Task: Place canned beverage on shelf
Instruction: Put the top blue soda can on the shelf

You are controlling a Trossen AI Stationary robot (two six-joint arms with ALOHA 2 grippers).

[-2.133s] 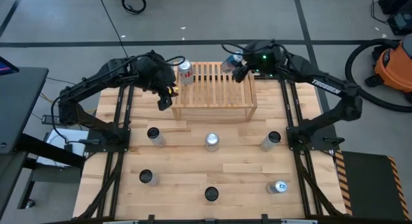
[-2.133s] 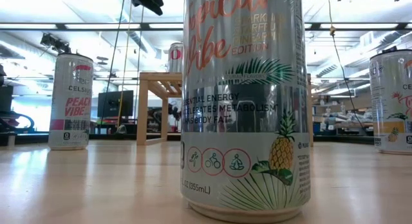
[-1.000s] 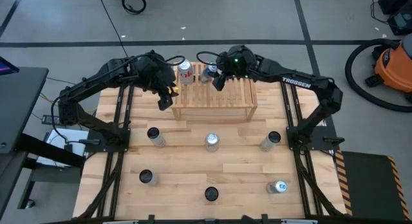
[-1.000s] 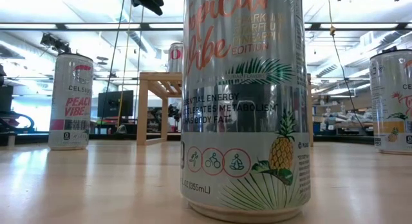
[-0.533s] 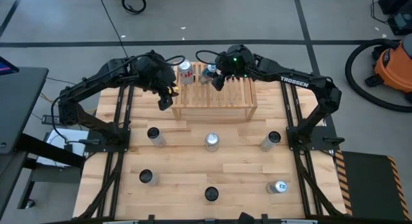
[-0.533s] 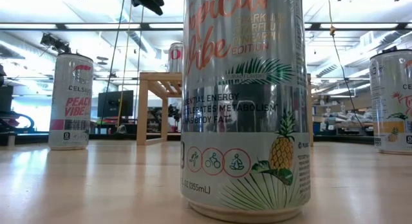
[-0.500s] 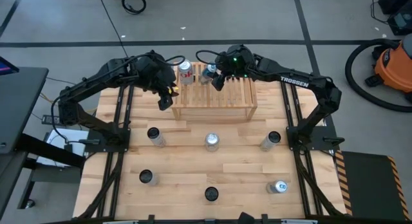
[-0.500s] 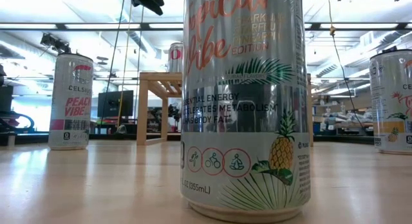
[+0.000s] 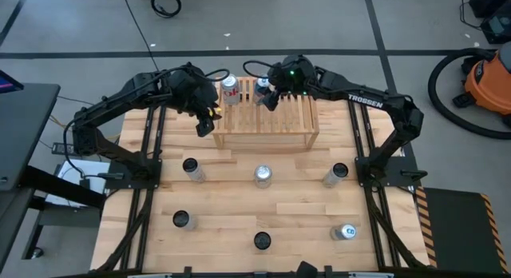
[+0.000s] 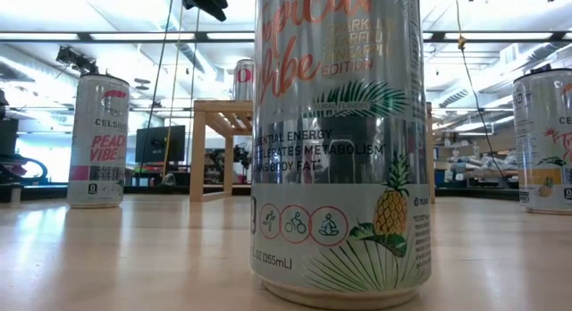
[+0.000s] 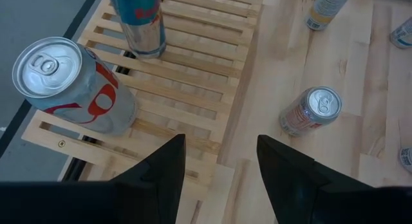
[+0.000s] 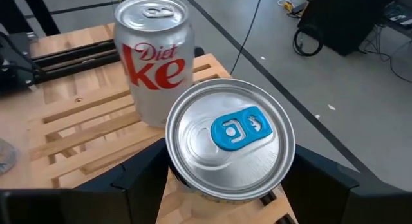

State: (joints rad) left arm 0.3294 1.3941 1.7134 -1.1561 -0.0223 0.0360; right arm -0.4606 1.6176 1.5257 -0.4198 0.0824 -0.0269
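The shelf (image 9: 267,112) is a light-wood slatted rack at the table's far side. A Diet Coke can (image 9: 230,88) stands upright on its far left corner. Right beside it stands a can with a blue tab (image 12: 230,143), resting on the slats. My right gripper (image 9: 266,94) has a finger against each side of that can. The left wrist view shows both cans, the Diet Coke can (image 11: 74,85) and the blue-tab can (image 11: 141,24). My left gripper (image 9: 205,123) hangs at the shelf's front left corner, fingers apart and empty.
Several more cans stand on the table in front of the shelf, such as the middle one (image 9: 263,176); another (image 9: 345,232) stands at the front right. In the low view a pineapple-print can (image 10: 340,141) fills the foreground and hides most of the shelf (image 10: 223,114).
The right gripper brought the blue-tab can from above the shelf's right part down to beside the Diet Coke can and has stayed there since. The left arm has not moved.
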